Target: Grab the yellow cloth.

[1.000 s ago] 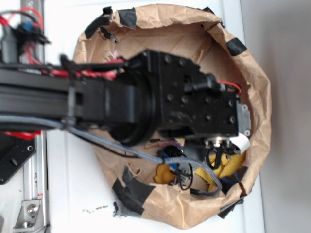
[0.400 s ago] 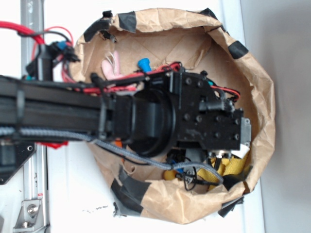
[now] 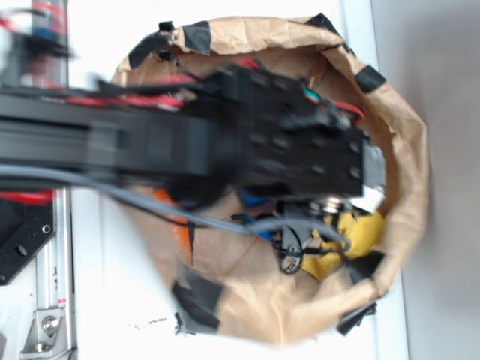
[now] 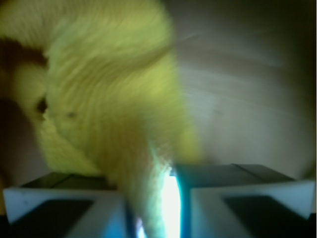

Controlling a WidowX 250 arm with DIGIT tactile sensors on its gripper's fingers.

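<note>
My jaws [image 4: 158, 208]: pressed in on a fold of the yellow cloth [image 4: 114, 109]; the wrist view shows the fabric squeezed into the narrow gap between my two pale fingers [image 4: 59, 208], with bright light showing through beside it.
Yellow cloth: in the wrist view it fans out from my jaws, blurred and fuzzy, filling the left and middle of the frame. In the exterior view it shows as a bright yellow bunch [image 3: 352, 240] just below my wrist, inside the paper bag, near its right wall.
Paper bag [image 3: 405, 142]: brown, crumpled, rim open, patched with black tape [image 3: 199, 296] in several places; it sits on the white desk [image 3: 120, 292].
My arm [image 3: 225, 142]: black, blurred, reaching from the left across the bag's opening; a grey cable [image 3: 150, 206] runs along beneath it.
Other contents: something orange [image 3: 178, 229] and something blue [image 3: 255, 202] under the arm, too blurred to name.
</note>
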